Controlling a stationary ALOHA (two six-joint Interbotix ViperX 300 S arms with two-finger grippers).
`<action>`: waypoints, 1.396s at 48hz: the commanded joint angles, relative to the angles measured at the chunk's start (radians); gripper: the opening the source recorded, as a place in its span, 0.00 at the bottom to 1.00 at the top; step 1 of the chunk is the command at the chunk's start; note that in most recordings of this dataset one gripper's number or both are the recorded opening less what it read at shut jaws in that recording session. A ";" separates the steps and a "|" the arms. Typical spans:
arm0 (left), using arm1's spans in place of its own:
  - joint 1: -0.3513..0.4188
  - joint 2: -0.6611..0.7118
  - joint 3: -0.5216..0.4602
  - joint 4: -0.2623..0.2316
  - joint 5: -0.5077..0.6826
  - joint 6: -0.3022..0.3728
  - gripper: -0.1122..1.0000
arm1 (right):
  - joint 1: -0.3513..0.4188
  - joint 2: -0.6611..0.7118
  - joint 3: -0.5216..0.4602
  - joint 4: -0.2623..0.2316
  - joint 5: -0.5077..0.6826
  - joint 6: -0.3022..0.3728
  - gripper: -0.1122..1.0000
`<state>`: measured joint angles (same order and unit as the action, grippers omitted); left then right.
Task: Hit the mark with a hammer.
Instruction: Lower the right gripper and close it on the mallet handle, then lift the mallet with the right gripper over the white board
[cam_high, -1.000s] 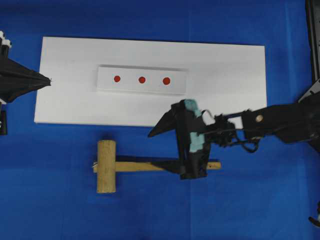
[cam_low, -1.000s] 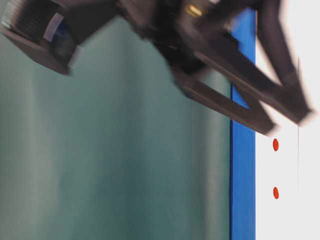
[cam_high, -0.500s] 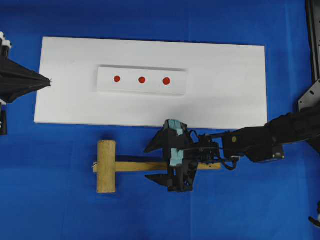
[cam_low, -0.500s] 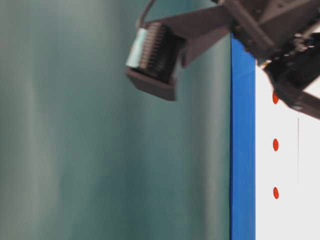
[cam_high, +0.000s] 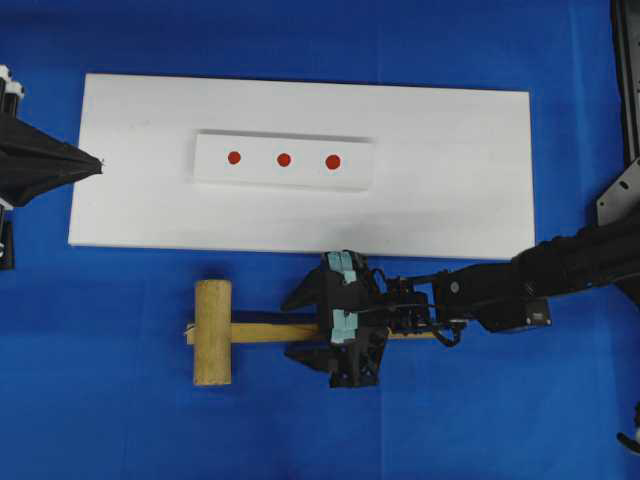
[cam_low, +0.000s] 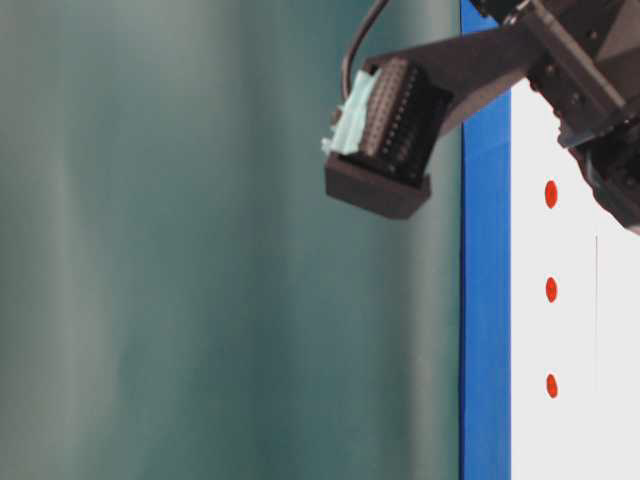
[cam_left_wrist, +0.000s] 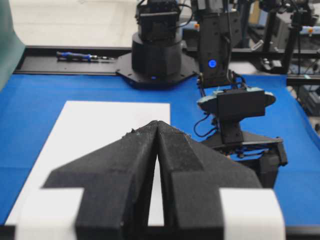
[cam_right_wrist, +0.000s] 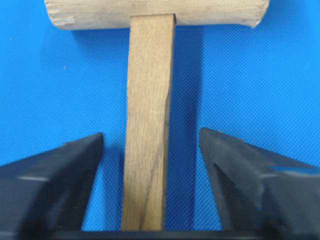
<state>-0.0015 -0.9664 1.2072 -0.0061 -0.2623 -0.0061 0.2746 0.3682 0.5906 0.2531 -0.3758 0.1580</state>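
Observation:
The hammer (cam_high: 213, 332), a light-brown wooden mallet, lies on the blue cloth below the white board, head at the left, handle (cam_high: 275, 331) pointing right. My right gripper (cam_high: 297, 327) is open and low over the handle, one finger on each side, not touching. In the right wrist view the handle (cam_right_wrist: 148, 125) runs between my open fingertips (cam_right_wrist: 85, 150). Three red marks (cam_high: 283, 159) sit in a row on a small white strip (cam_high: 355, 175). My left gripper (cam_high: 97, 161) is shut and empty at the board's left edge, seen shut in the left wrist view (cam_left_wrist: 157, 125).
The large white board (cam_high: 450, 170) lies on the blue cloth (cam_high: 100, 400). In the table-level view the right arm's wrist block (cam_low: 385, 135) hangs at the top and the red marks (cam_low: 551, 290) show at the right. The right arm's base (cam_left_wrist: 157, 55) stands at the far end.
My right gripper has come down from near the board's lower edge and now straddles the hammer's handle with its jaws open. The left arm and the hammer have not moved.

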 joint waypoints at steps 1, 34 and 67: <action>-0.002 0.003 -0.012 -0.002 -0.005 -0.002 0.10 | 0.006 -0.011 -0.018 -0.011 0.005 -0.002 0.55; -0.002 0.003 -0.012 -0.002 -0.005 0.000 0.10 | -0.006 -0.238 -0.015 -0.012 0.112 -0.002 0.19; -0.002 0.002 -0.012 -0.002 0.003 -0.003 0.10 | -0.071 -0.453 -0.014 -0.025 0.258 -0.055 0.19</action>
<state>-0.0015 -0.9679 1.2072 -0.0061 -0.2546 -0.0077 0.2178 -0.0552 0.5890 0.2332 -0.1120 0.1089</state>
